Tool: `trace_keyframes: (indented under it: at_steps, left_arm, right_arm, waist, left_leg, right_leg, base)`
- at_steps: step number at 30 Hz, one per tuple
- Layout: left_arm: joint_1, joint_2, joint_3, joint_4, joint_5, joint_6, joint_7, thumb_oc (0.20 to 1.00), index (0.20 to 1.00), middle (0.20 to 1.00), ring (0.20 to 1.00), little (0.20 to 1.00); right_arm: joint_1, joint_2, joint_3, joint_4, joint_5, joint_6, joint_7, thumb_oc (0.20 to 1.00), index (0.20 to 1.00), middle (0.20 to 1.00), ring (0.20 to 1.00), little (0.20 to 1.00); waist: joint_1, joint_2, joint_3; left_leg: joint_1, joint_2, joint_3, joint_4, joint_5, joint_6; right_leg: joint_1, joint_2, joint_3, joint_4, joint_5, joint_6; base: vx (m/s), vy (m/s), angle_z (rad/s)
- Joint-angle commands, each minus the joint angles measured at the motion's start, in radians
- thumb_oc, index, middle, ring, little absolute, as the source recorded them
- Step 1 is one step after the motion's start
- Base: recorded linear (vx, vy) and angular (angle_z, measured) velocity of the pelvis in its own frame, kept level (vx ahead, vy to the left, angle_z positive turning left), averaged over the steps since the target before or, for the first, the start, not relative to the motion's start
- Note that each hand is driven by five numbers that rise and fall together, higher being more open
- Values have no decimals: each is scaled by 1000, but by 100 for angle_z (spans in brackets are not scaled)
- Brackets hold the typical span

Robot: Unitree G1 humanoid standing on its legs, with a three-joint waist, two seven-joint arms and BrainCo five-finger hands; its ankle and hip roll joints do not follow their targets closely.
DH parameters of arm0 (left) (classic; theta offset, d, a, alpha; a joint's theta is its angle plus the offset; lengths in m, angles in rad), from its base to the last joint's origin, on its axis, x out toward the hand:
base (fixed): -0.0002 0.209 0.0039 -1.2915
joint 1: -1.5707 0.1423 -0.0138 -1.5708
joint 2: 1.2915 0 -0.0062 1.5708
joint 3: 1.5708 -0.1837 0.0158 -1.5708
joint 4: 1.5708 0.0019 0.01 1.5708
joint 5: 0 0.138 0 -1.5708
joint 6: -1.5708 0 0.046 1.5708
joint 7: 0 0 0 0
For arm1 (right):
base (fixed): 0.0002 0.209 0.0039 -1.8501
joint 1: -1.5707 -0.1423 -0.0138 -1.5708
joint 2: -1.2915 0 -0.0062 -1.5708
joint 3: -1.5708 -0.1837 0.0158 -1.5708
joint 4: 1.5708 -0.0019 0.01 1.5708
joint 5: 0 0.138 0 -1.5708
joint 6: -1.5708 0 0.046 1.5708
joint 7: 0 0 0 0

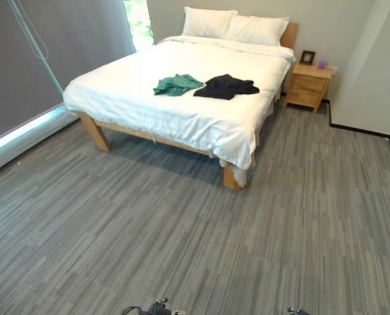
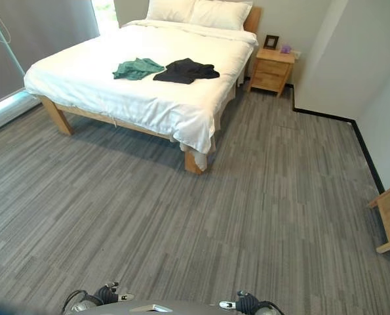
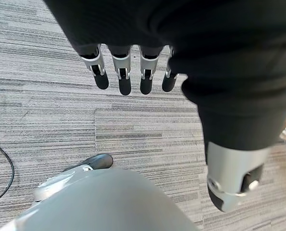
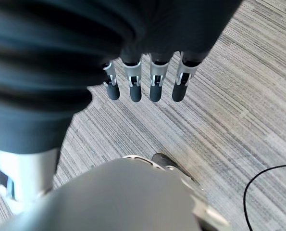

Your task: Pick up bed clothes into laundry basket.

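Left eye view gives you the whole picture: nothing of the task is done yet. The green garment (image 1: pixel 176 84) and the black garment (image 1: pixel 225 86) both lie crumpled on the white bed (image 1: pixel 116 88), just beside each other near the middle of the cover, and both are well apart from either of your hands, far ahead across the grey floor (image 1: pixel 201 236).

Your left hand (image 3: pixel 128 72) hangs at your side over bare floor, fingers straight and relaxed, thumb apart from them, holding nothing. Your right hand (image 4: pixel 147 79) shows the same in its own wrist view: fingers hanging loose and straight, nothing in them.

No laundry basket can be made out in these views, so you cannot tell where the clothes are meant to go; judging from that, you will have to find it before or after the pick.

Beyond the bed, still farther from your hands, stand two pillows (image 1: pixel 234 26) at the headboard and a wooden nightstand (image 1: pixel 308 85) beside it.

What is left, by my reckoning, is everything: walk to the bed, take up each garment, carry both to the basket.
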Motion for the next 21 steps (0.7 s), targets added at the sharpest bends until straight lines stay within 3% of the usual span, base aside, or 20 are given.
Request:
trace_keyframes:
  at_steps: [1, 10, 16, 20, 21]
  left_arm:
    - [-59, -38, -33, 5, 65, -9, -1, 1000, 1000, 1000, 1000, 1000]
    - [-56, -40, -18, 24, 55, 1, 3, 1000, 1000, 1000, 1000, 1000]
    - [-60, -44, -58, 56, 135, 23, -16, 1000, 1000, 1000, 1000, 1000]
    - [-87, -24, -3, 47, 48, 21, 0, 1000, 1000, 1000, 1000, 1000]
    - [-116, -9, 38, 15, -55, 17, 7, 1000, 1000, 1000, 1000, 1000]
  right_arm:
    - [-29, 8, 29, 25, -34, -3, 13, 1000, 1000, 1000, 1000, 1000]
    - [-29, 15, 16, 55, -7, 4, 22, 1000, 1000, 1000, 1000, 1000]
    - [-25, 12, -30, 82, 101, 14, 60, 1000, 1000, 1000, 1000, 1000]
    - [-46, -22, -117, 47, 262, 3, 52, 1000, 1000, 1000, 1000, 1000]
    - [-66, -47, -152, 6, 317, -5, 40, 1000, 1000, 1000, 1000, 1000]
  waist:
    - [-2, 1, 24]
    - [3, -3, 26]
    - [-5, -1, 15]
    - [-13, 1, 7]
    - [-17, 3, 5]
  left_leg:
    - [15, 50, 30, -72, 87, -59]
    - [18, 48, 29, -72, 83, -58]
    - [25, 51, 36, -72, 77, -60]
    - [31, 54, 45, -72, 72, -63]
    - [35, 54, 48, -72, 71, -65]
  right_leg:
    - [-11, -134, 19, -24, 106, 156]
    - [-5, -133, 17, -26, 104, 155]
    - [2, -132, 23, -36, 103, 155]
    - [7, -130, 33, -40, 102, 155]
    - [9, -128, 36, -43, 103, 155]
  base:
    - [-5, 10, -4]
    - [3, 0, -1]
    - [31, -2, 0]
    - [45, 9, -4]
    - [41, 3, -4]
